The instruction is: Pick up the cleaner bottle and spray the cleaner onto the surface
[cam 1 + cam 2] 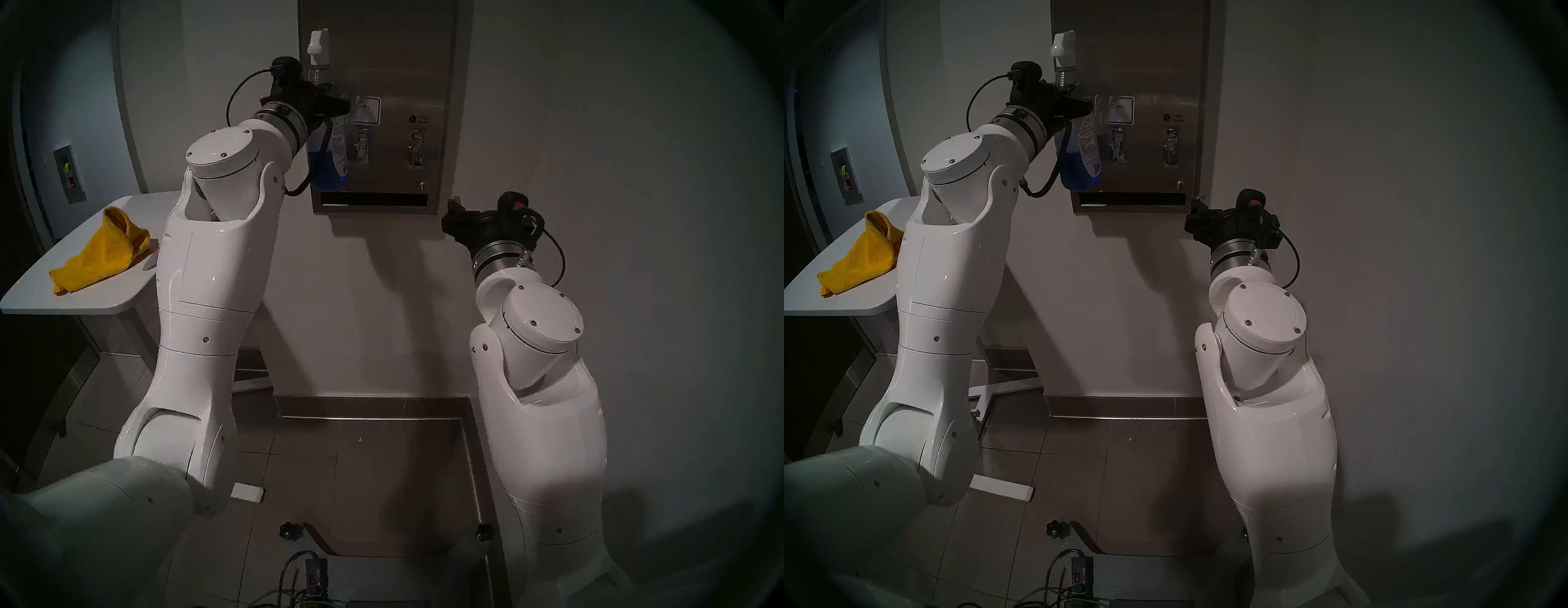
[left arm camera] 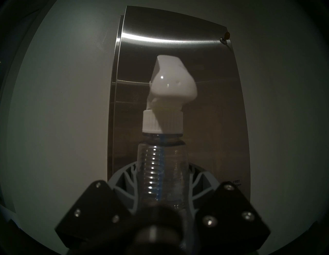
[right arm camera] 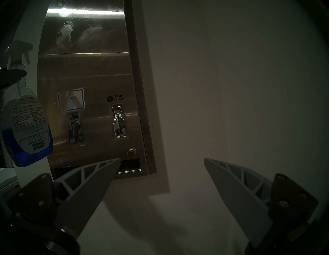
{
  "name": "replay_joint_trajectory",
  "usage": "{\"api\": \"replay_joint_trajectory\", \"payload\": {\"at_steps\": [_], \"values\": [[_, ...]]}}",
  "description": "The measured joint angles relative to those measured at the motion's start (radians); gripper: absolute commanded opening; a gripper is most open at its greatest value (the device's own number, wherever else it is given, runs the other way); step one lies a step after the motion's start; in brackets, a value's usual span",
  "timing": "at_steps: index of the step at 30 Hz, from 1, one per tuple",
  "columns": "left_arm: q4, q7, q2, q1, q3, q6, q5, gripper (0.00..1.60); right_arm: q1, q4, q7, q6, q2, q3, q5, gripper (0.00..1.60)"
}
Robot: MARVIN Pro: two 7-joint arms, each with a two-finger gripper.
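Observation:
My left gripper point(image 1: 335, 106) is shut on the ribbed neck of the cleaner bottle point(image 1: 329, 161) and holds it upright in the air, close in front of the left part of the steel dispenser panel point(image 1: 403, 63). Blue cleaner point(image 3: 25, 155) fills the bottle's lower part. In the left wrist view the white nozzle point(image 2: 171, 80) stands before the panel point(image 2: 204, 124). White spray streaks point(image 3: 66, 33) mark the panel's upper part, and a smear crosses its sticker point(image 3: 71, 99). My right gripper point(image 3: 162, 159) is open and empty, below the panel's lower right corner.
A yellow cloth point(image 1: 102, 250) lies on a white table point(image 1: 85, 301) at the left, behind my left arm. The off-white wall point(image 1: 594, 170) is close to my right arm. A steel baseboard point(image 1: 373, 407) runs along the tiled floor.

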Motion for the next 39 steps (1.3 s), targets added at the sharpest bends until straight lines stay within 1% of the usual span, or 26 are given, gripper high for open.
{"api": "replay_joint_trajectory", "payload": {"at_steps": [10,16,19,23,31,39], "values": [[0.001,-0.008,-0.006,0.0,-0.005,-0.002,0.008,0.0,0.001,0.002,0.0,0.0,0.0,0.0,-0.002,1.6],[0.001,-0.013,-0.009,0.0,-0.009,-0.001,0.014,0.0,0.039,0.05,-0.005,-0.006,-0.009,0.012,-0.021,1.6],[0.001,-0.015,-0.01,0.0,-0.01,-0.001,0.016,0.0,0.058,0.055,0.005,-0.01,-0.017,0.022,-0.024,1.6],[0.001,-0.018,-0.012,0.001,-0.012,0.001,0.02,0.0,0.09,0.057,0.039,-0.012,-0.026,0.035,-0.025,1.6],[0.001,-0.023,-0.016,0.002,-0.016,0.003,0.026,0.0,0.149,0.057,0.135,-0.008,-0.034,0.056,-0.019,1.6],[0.001,-0.029,-0.019,0.004,-0.019,0.007,0.033,0.0,0.208,0.072,0.216,-0.004,-0.044,0.113,0.012,1.6]]}}
